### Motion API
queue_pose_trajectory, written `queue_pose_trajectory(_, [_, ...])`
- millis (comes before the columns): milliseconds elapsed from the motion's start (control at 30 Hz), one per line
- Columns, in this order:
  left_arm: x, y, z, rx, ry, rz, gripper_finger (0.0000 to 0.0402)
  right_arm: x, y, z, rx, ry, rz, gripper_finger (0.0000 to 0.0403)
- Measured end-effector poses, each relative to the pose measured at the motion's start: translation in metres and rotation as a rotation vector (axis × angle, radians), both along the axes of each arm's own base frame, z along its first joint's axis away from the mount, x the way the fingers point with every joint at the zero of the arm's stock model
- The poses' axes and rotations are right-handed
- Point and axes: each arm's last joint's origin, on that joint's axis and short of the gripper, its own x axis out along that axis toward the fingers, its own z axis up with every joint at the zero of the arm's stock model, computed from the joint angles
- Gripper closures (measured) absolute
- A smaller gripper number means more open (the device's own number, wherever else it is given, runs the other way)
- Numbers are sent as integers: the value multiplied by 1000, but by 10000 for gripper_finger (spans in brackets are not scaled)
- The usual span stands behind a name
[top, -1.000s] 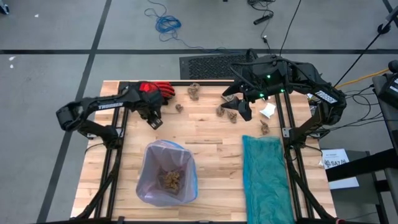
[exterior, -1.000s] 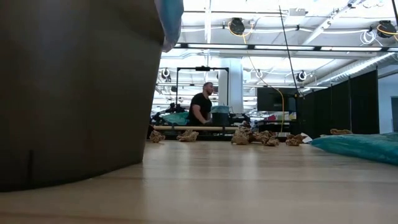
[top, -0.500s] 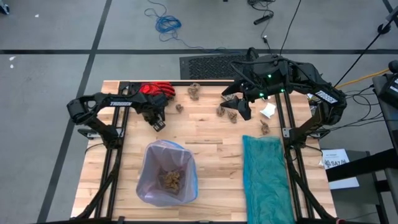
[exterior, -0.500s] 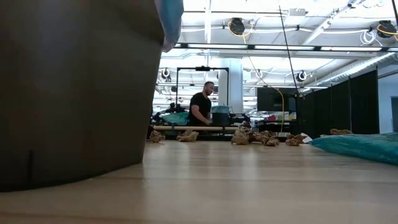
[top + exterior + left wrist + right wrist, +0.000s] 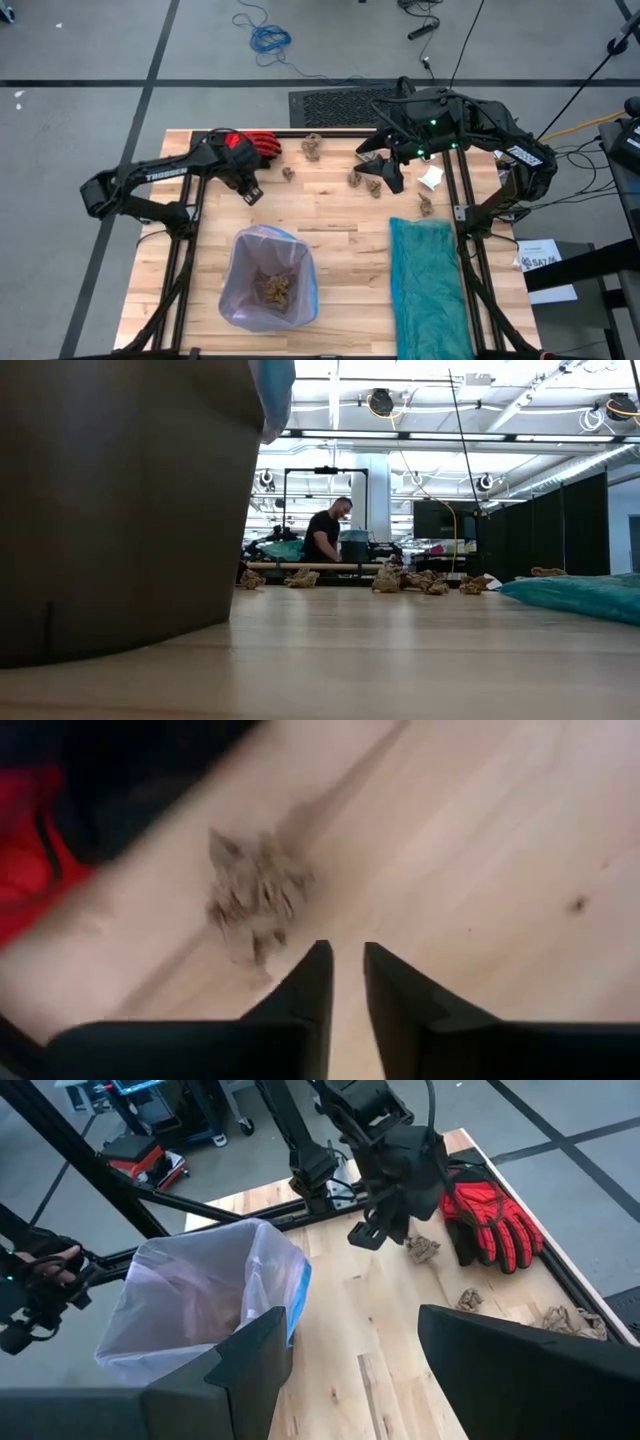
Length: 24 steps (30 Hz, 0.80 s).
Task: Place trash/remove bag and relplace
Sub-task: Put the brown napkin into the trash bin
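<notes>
a: where is the left gripper [image 5: 252,193] seen?

b: it is held low over the wooden table [image 5: 340,215], near the far-left corner, just beside the red glove [image 5: 250,145]. a narrow gap is seen between its fingers [image 5: 312,982] in the left wrist view, and nothing is gripped in it. a tan paper lump [image 5: 255,892] is seen lying on the wood just ahead of the fingertips, apart from them.

a: and the right gripper [image 5: 383,172]?

b: it is held above the far middle of the table, over a cluster of paper lumps [image 5: 365,181]. its fingers [image 5: 250,1360] are partly open and nothing is clasped between them.

a: where is the trash found?

b: several brown lumps are scattered along the far edge, one [image 5: 312,146] close to the glove's fingertips. a white paper scrap [image 5: 431,178] is seen at the far right. more brown lumps [image 5: 275,290] are seen inside the bin.

a: and the bag?

b: the pale lilac liner [image 5: 262,245] is seated in the bin [image 5: 120,500], open at the top, at the near-left of the table. a teal-green plastic bag [image 5: 430,290] is laid flat along the near right.

a: anything beyond the table?

b: a person [image 5: 325,532] in a dark top is seen in the low view.
</notes>
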Motion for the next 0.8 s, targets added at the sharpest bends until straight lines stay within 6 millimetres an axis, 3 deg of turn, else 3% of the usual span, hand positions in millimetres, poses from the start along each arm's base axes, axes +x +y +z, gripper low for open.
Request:
queue_pose_trajectory(267, [7, 14, -29, -45, 142, 30, 228, 0, 0, 0, 3, -4, -2, 181])
queue_pose_trajectory(467, [17, 29, -61, -38, 247, 11, 203, 0, 0, 0, 6, -6, -6, 181])
queue_pose_trajectory(600, [22, 34, -79, -78, 286, 12, 240, 1, 0, 2, 4, -26, -7, 181])
queue_pose_trajectory(800, [25, 31, -78, -135, 236, -28, 382, 1, 0, 3, 25, -30, -21, 181])
